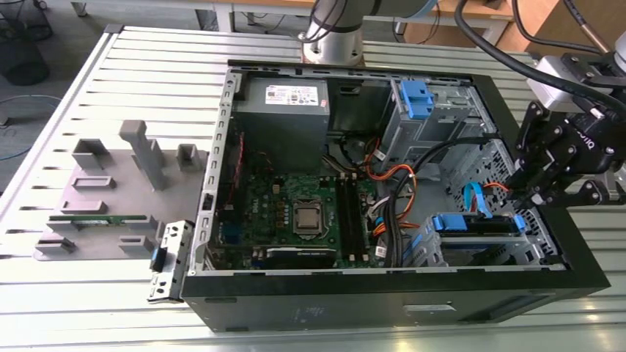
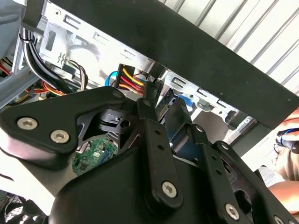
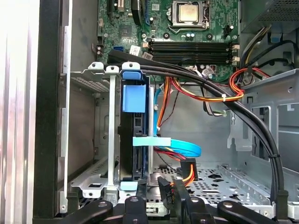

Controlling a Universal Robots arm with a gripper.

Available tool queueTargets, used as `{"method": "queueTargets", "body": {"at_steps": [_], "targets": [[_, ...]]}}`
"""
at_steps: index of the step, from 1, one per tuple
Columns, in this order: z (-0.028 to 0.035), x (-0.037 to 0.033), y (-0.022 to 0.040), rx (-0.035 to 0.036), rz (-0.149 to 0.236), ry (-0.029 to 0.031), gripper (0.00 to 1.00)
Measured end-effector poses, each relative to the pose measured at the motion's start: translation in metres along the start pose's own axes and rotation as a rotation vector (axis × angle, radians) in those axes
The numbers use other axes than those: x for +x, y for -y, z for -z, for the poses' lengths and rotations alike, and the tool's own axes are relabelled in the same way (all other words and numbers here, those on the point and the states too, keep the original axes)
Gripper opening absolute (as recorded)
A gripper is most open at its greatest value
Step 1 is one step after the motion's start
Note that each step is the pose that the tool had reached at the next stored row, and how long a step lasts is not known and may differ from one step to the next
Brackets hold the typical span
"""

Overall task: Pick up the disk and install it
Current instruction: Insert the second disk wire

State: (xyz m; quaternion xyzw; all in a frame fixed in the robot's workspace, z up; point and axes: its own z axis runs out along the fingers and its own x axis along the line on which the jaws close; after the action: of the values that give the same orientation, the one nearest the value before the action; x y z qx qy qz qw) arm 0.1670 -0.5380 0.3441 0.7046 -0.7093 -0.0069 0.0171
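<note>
Black gripper fingers (image 3: pixel 156 189) stand slightly apart and grasp nothing, we judge, and straight beyond them the disk (image 3: pixel 135 140) sits on edge in its metal bay (image 3: pixel 100 140), long axis running away toward the motherboard (image 3: pixel 187 23).

the open computer case (image 1: pixel 391 286) is being viewed from high above and well back in the exterior view. its drive bay (image 3: pixel 135 140) is being looked into from close range in both wrist views.
</note>
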Motion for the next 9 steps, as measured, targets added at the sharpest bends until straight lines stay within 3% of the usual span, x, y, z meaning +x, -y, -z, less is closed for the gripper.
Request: {"method": "queueTargets", "body": {"at_steps": [6,9], "targets": [[0.0000,-0.0001,0.0000,0.0000,0.000,-0.0024,0.36],[0.0000,0.0000,0.0000,0.0001,0.000,-0.0037,0.28]]}}
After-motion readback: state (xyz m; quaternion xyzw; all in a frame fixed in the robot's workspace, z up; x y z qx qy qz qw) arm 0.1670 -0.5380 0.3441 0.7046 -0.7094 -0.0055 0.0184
